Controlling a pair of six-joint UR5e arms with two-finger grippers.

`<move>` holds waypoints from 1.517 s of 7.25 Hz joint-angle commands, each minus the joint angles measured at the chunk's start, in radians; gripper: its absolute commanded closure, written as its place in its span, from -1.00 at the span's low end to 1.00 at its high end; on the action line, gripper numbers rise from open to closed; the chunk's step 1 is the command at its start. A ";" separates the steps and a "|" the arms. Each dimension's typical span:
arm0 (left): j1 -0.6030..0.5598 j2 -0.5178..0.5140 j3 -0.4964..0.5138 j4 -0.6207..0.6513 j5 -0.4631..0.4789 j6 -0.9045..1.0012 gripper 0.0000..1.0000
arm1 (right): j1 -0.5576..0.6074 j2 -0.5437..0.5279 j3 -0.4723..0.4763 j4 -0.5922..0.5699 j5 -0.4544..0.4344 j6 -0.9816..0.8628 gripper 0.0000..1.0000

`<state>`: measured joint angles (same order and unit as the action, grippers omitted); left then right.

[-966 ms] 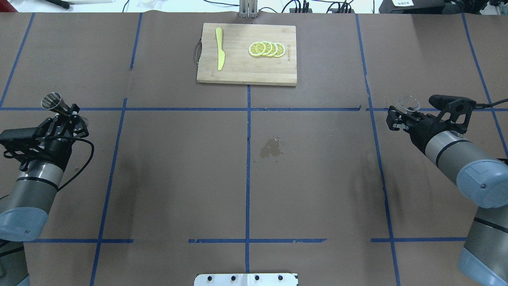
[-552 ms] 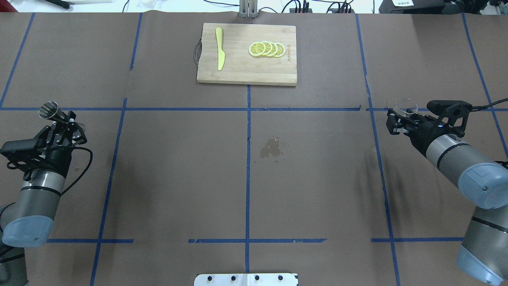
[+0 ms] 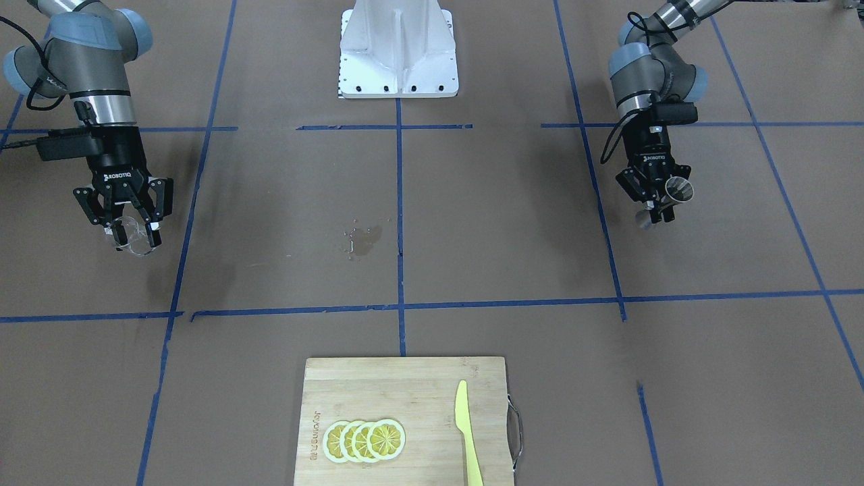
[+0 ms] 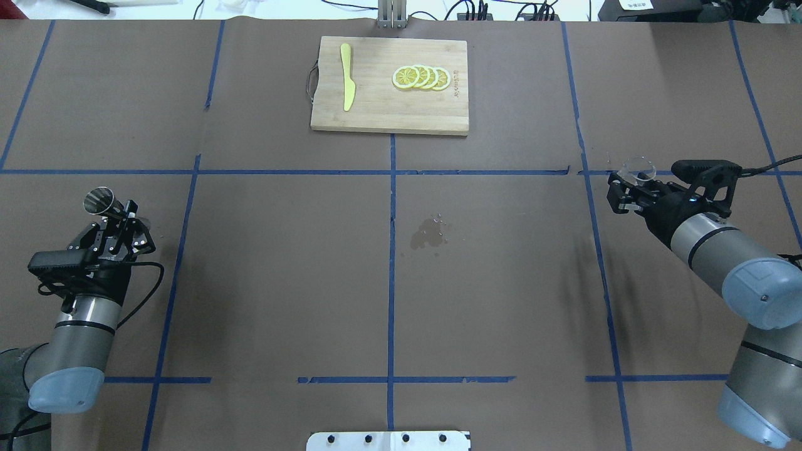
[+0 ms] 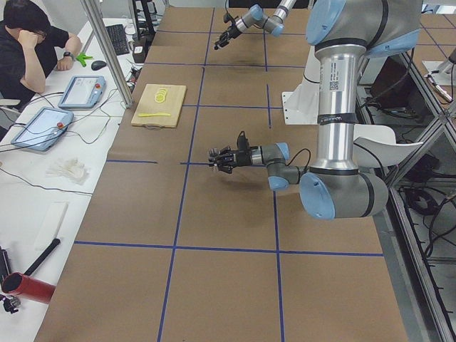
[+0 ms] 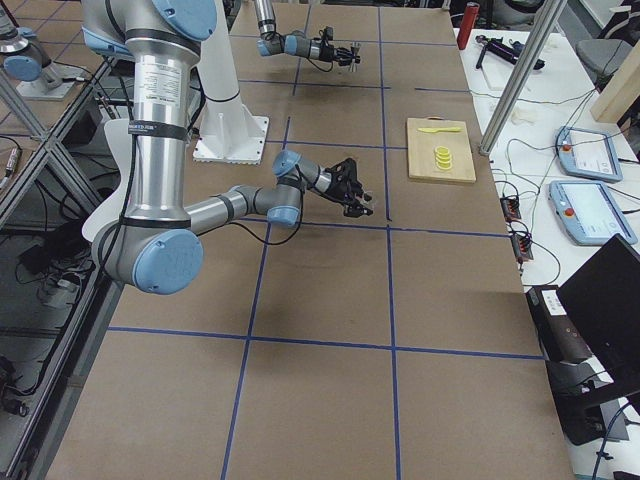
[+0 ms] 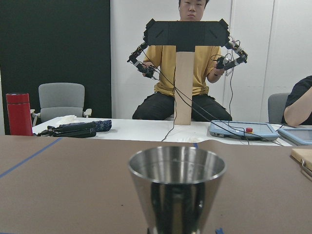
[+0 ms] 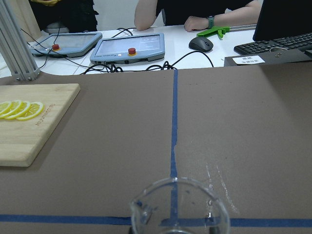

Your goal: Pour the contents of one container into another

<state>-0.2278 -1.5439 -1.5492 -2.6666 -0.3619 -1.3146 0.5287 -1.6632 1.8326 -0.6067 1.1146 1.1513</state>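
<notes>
The steel jigger (image 4: 102, 202) is held above the table at the left by my left gripper (image 4: 123, 219), shut on its waist. The jigger (image 3: 676, 191) leans outward in the front view, and its open rim (image 7: 177, 168) shows at the lower middle of the left wrist view. A clear glass cup (image 4: 639, 169) sits in my right gripper (image 4: 628, 190), which is shut on it at the table's right side. That cup (image 3: 137, 244) shows faintly under the right gripper (image 3: 133, 231), and its lip and rim (image 8: 178, 204) show at the bottom of the right wrist view. The two containers are far apart.
A wooden cutting board (image 4: 376, 116) at the far middle carries lemon slices (image 4: 421, 77) and a yellow knife (image 4: 347, 76). A small wet patch (image 4: 428, 233) marks the brown paper at the centre. The robot's white base plate (image 3: 398, 50) stands at the near edge.
My left arm has come lower and a little back toward the robot, carrying the jigger. The right gripper with the cup has shifted only slightly.
</notes>
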 commanded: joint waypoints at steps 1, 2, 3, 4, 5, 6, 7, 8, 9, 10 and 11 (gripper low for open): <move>0.019 -0.062 0.058 0.007 0.024 0.000 1.00 | -0.001 -0.001 -0.003 0.025 0.005 0.002 1.00; 0.027 -0.064 0.057 0.008 0.023 0.000 1.00 | -0.001 -0.007 -0.003 0.030 0.011 0.002 1.00; 0.028 -0.064 0.057 0.007 0.020 0.003 1.00 | -0.001 -0.009 -0.003 0.031 0.011 0.004 1.00; 0.030 -0.062 0.055 0.007 0.018 0.005 1.00 | -0.001 -0.009 0.000 0.031 0.010 0.005 1.00; 0.030 -0.062 0.057 0.007 0.017 0.008 0.88 | -0.001 -0.009 0.000 0.030 0.010 0.005 1.00; 0.030 -0.062 0.057 0.008 0.015 0.012 0.58 | -0.001 -0.010 0.002 0.031 0.007 0.005 1.00; 0.030 -0.062 0.055 0.007 0.011 0.015 0.43 | -0.001 -0.015 0.004 0.031 0.002 0.005 1.00; 0.030 -0.061 0.055 0.008 0.003 0.017 0.35 | -0.001 -0.020 0.004 0.031 -0.001 0.005 1.00; 0.030 -0.059 0.054 0.007 0.003 0.017 0.23 | -0.003 -0.026 0.004 0.031 -0.010 0.005 1.00; 0.030 -0.058 0.051 0.007 0.001 0.029 0.20 | -0.009 -0.033 0.001 0.031 -0.025 0.005 1.00; 0.030 -0.058 0.044 0.007 -0.014 0.043 0.17 | -0.012 -0.036 -0.009 0.033 -0.028 0.005 1.00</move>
<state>-0.1979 -1.6023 -1.4990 -2.6598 -0.3632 -1.2862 0.5214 -1.6939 1.8321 -0.5749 1.0945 1.1566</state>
